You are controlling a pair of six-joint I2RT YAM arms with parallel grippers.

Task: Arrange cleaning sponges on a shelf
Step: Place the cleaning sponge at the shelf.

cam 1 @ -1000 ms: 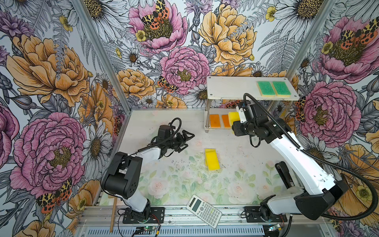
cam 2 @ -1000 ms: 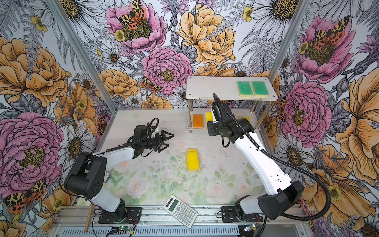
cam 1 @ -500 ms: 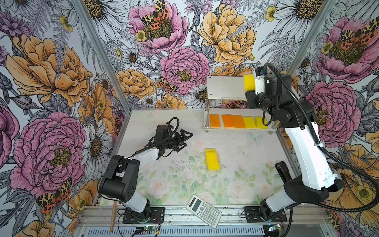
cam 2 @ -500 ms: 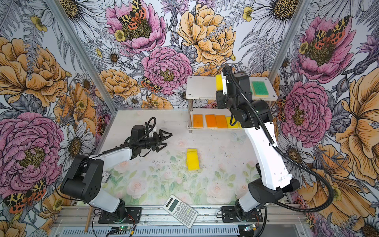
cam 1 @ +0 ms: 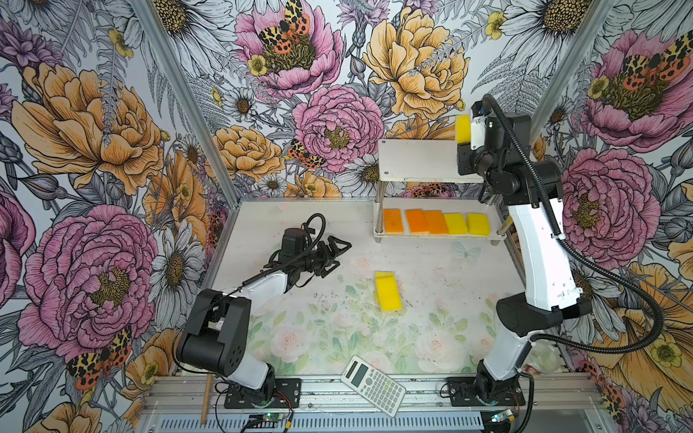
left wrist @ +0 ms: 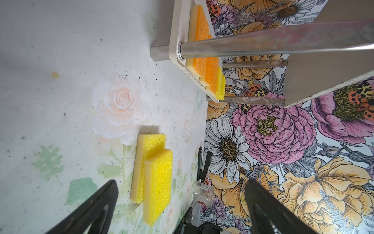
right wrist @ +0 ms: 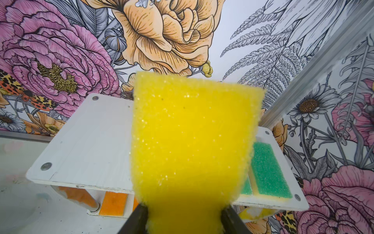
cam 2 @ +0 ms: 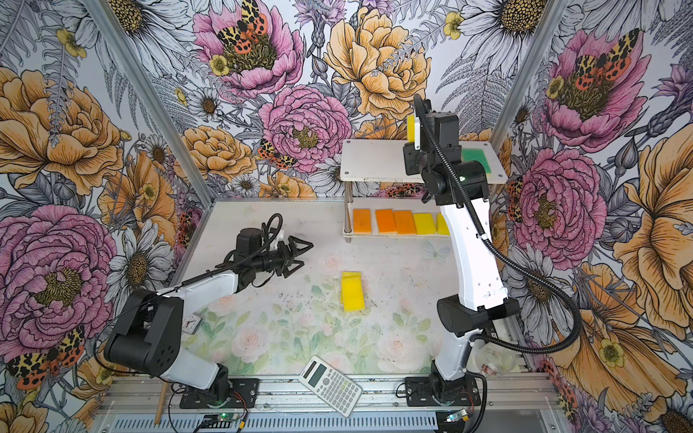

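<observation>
My right pincer point(right wrist: 184, 220) is clamped on a yellow sponge point(right wrist: 192, 141), held up over the top board of the shelf point(cam 1: 416, 161), near the two green sponges point(right wrist: 267, 172) lying side by side there. On the lower board three orange sponges point(cam 1: 416, 221) and two yellow ones point(cam 1: 467, 223) lie in a row. My left pincer point(cam 1: 343, 256) hangs with its jaws wide apart and empty over the table point(cam 1: 300, 337), near a stacked pair point(cam 1: 388, 294) of yellow sponges lying on it.

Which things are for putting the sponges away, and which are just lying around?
For the job: shelf, held yellow sponge, two stacked yellow sponges, five lower-tier sponges, green sponges.
Just lying about: calculator, wooden stick.
</observation>
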